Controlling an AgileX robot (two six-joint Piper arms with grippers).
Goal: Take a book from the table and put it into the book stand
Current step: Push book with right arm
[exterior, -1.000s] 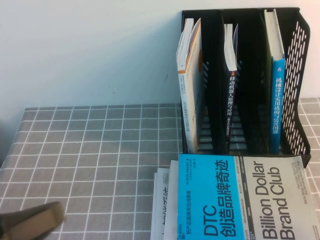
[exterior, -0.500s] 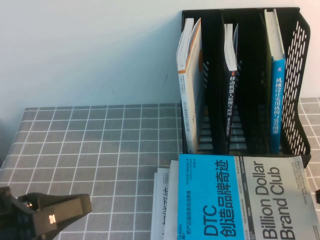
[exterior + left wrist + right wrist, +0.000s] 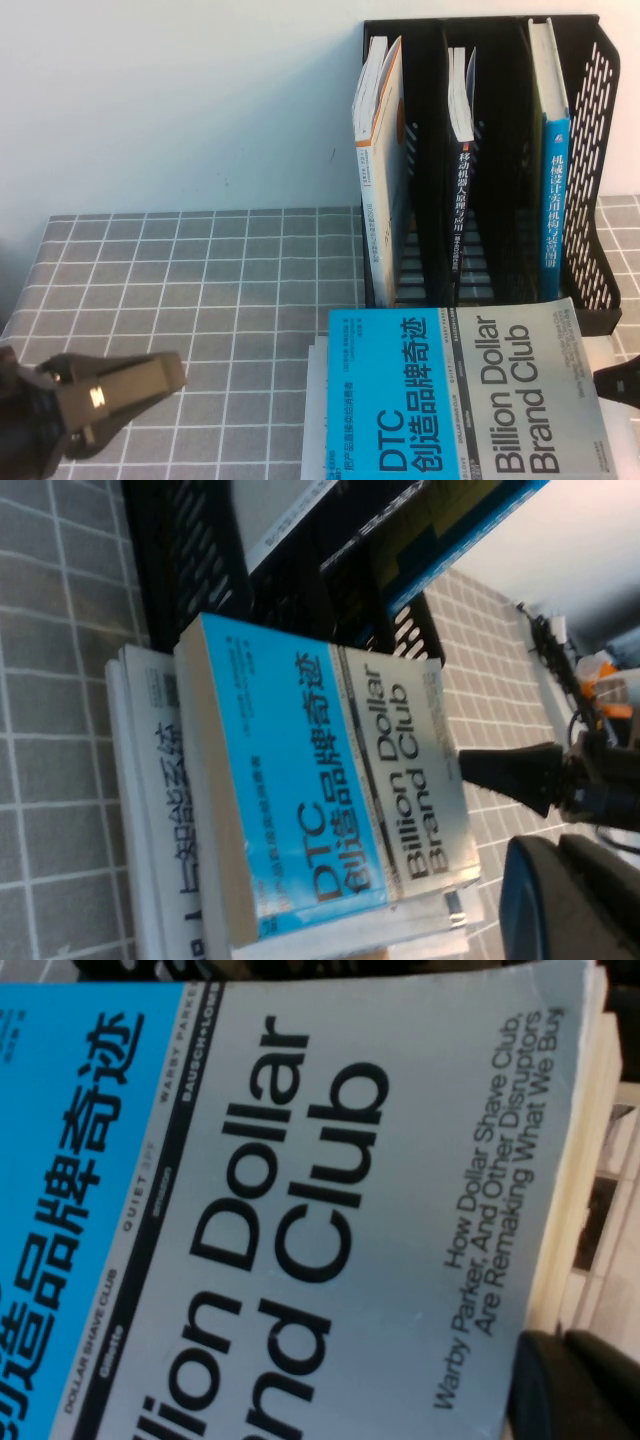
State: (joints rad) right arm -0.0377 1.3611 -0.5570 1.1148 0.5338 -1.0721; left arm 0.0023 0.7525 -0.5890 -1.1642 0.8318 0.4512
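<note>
The book (image 3: pixel 455 395), blue with "DTC" and grey with "Billion Dollar Brand Club", lies flat on a stack at the table's (image 3: pixel 200 280) front right, slightly turned. It also shows in the left wrist view (image 3: pixel 320 780) and fills the right wrist view (image 3: pixel 300 1210). The black book stand (image 3: pixel 600 100) stands upright just behind it. My right gripper (image 3: pixel 615 383) is shut, its tip at the book's right edge, seen too in the left wrist view (image 3: pixel 490 768) and its own view (image 3: pixel 570 1390). My left gripper (image 3: pixel 150 380) is shut and empty at the front left, well clear of the book.
Each stand slot holds a book: a white one (image 3: pixel 380 150), a dark one (image 3: pixel 462 170), a blue-spined one (image 3: pixel 555 200). White books (image 3: pixel 320 400) lie under the task book. A pale wall backs the table. Cables (image 3: pixel 590 680) lie off to the right.
My right gripper has come in from the right edge. The book has slid left and turned a little. My left gripper shifted a little at the front left.
</note>
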